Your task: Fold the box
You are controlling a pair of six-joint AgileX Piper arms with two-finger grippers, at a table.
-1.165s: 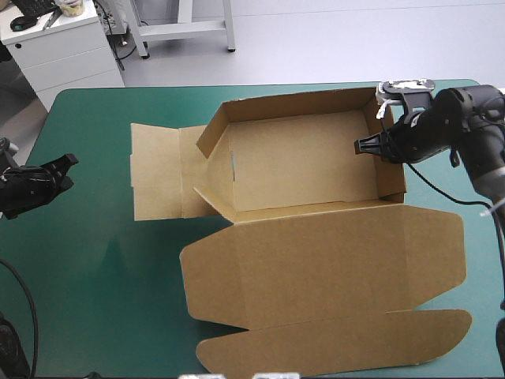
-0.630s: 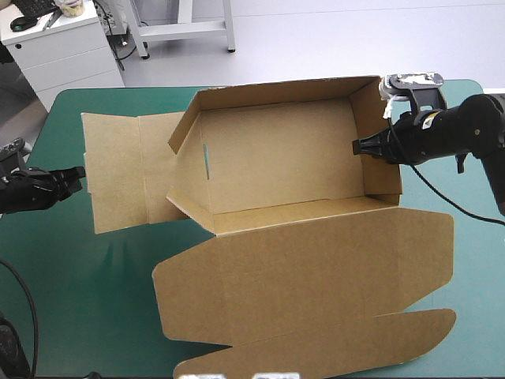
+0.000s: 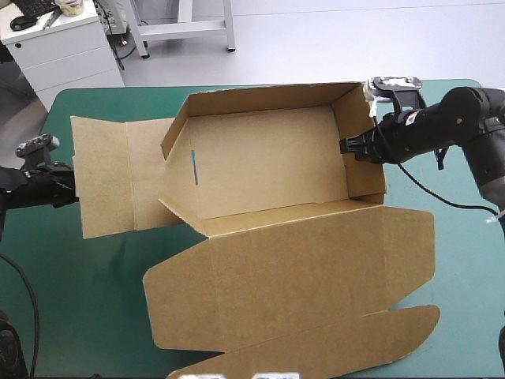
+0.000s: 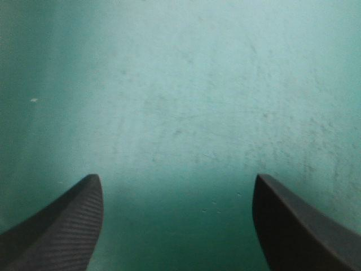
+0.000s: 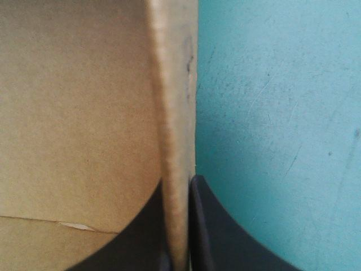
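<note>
Bench [image 3: 79,316]: teal-green cover [image 3: 465,316] showing on all sides of the work; the surface is otherwise largely taken up by the board.

Box [image 3: 268,166]: brown, standing as an open tray on the far half of the bench, slightly left of centre to right. Far wall, right wall [image 3: 364,158] and near wall are raised. The left end is only partly formed: two short corner flaps angle inward and the end is open between them. A narrow slot [image 3: 195,166] shows in the tray floor near that left end.

Lid [image 3: 300,276]: hangs out above the cover, joined along the tray's near wall and reaching toward the near edge of the bench. Its rounded tuck flap [image 3: 316,351] is at the near edge.

Side panel [image 3: 102,185]: raised above the cover, extending from the tray's left end toward the bench's left edge.

Right end effector [image 3: 347,147]: clenched on the box's right wall at its upper edge. The right wrist view confirms it [image 5: 179,186]: the wall's edge [image 5: 175,84] runs between the two black fingers [image 5: 225,237], one inside the tray, one outside over the cover.

Left end effector [image 3: 67,185]: released, just beside the outer edge of the side panel; contact cannot be confirmed. Its wrist view [image 4: 177,180] shows the fingers [image 4: 62,226] spread wide with only bare cover between them.
</note>
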